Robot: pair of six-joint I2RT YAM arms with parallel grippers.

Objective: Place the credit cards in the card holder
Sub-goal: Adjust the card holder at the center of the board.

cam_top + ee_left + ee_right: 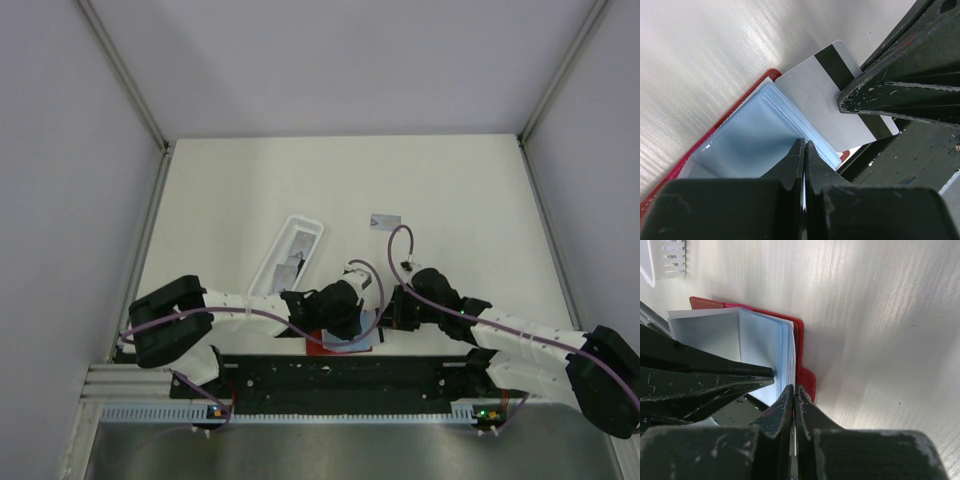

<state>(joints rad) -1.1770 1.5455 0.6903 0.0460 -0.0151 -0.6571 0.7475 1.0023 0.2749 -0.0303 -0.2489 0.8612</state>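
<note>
Card (820,100) clamped in the right gripper (792,387) may snag the wallet (806,382) if the left gripper (804,145), pinching its sleeve (750,135), slips.

- left pincer (804,146): dark, matt, hard fingers, whether plastic or metal cannot be told; pale scuffs speckle the edges.
- right pincer (793,388): same dark matt finish, scratched and chipped pale along its edges.
- credit card (815,95), between the right pincer's tips: smooth grey plastic look with a faint brushed satin sheen, crossed by a darker stripe.
- card holder (801,335), just ahead of both pincers' tips: red leather-like cover, matt, stitched along the rim.
- inner pockets (750,135), at the left pincer's tips: thin, pale-blue, translucent plastic film, glossy.
- table (880,340), beyond the right pincer: white, smooth, finely streaked, softly shining.
- tray (667,260), well off to the right pincer's upper left: white ribbed plastic.
</note>
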